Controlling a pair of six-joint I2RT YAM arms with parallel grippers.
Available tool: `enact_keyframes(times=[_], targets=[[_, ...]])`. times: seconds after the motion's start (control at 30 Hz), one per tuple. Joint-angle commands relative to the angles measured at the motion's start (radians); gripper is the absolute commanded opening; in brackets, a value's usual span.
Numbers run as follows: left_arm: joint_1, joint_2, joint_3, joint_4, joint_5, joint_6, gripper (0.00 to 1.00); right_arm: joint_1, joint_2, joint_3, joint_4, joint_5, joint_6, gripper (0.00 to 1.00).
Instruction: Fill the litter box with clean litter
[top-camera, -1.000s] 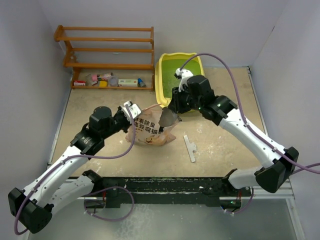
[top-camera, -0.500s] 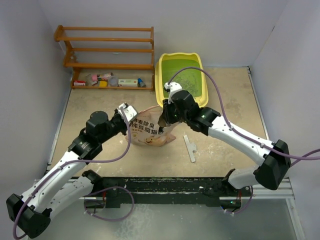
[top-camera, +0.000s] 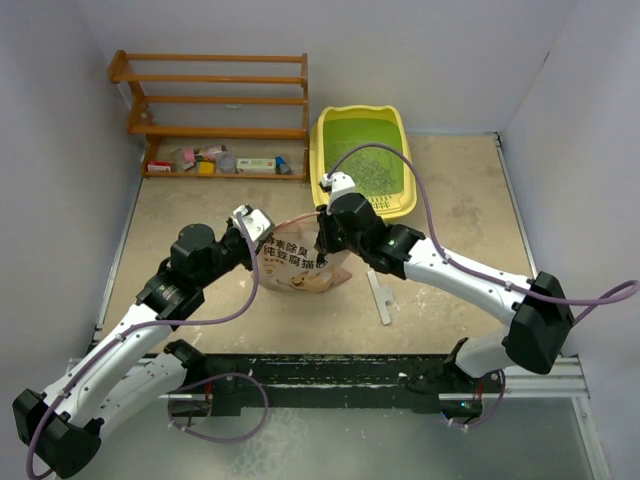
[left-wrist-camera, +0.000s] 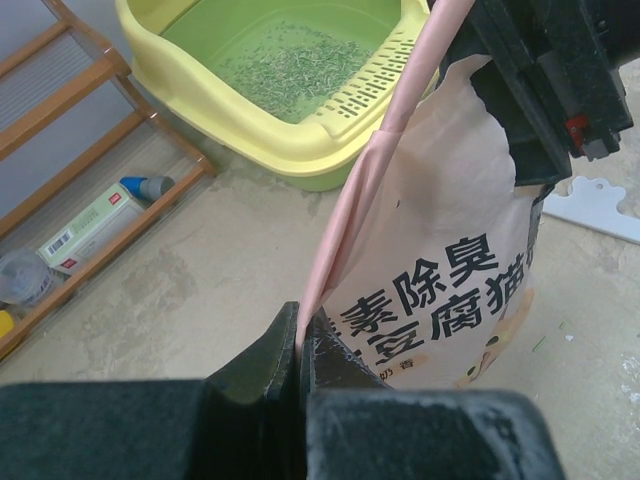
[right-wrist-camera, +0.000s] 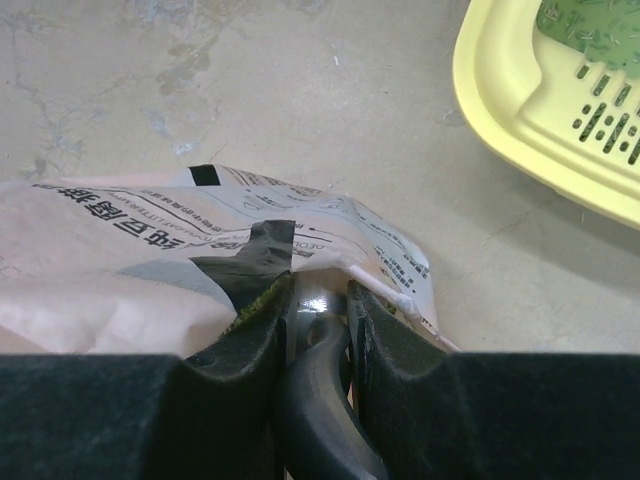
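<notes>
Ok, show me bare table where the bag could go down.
Bare table right of the litter box up to the right wall, and between the wooden rack and the left arm. Crowded mid-table: the bag, the right arm and the white strip.

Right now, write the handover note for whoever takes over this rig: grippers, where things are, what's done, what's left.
Left gripper: shut on the edge of the litter bag, holding its mouth up.
Right gripper: shut on the grey scoop handle at the bag mouth; the scoop head is hidden.
Litter box: beyond the bag, on the far side of the table.
Done: a thin scatter of clean litter lies in the green basin.
Left: most of the basin floor is bare, so probably many more scoops.
</notes>
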Motion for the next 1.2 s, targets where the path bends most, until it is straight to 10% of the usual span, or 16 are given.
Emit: enact_keyframes(times=[0.0, 1.17], targets=[[0.002, -0.027, 0.018, 0.141, 0.018, -0.035, 0.0, 0.006, 0.063, -0.072, -0.033, 0.072, -0.002, 0.0], [0.001, 0.004, 0.032, 0.095, 0.04, -0.023, 0.0, 0.007, 0.203, -0.318, 0.326, -0.314, 0.319, 0.0]])
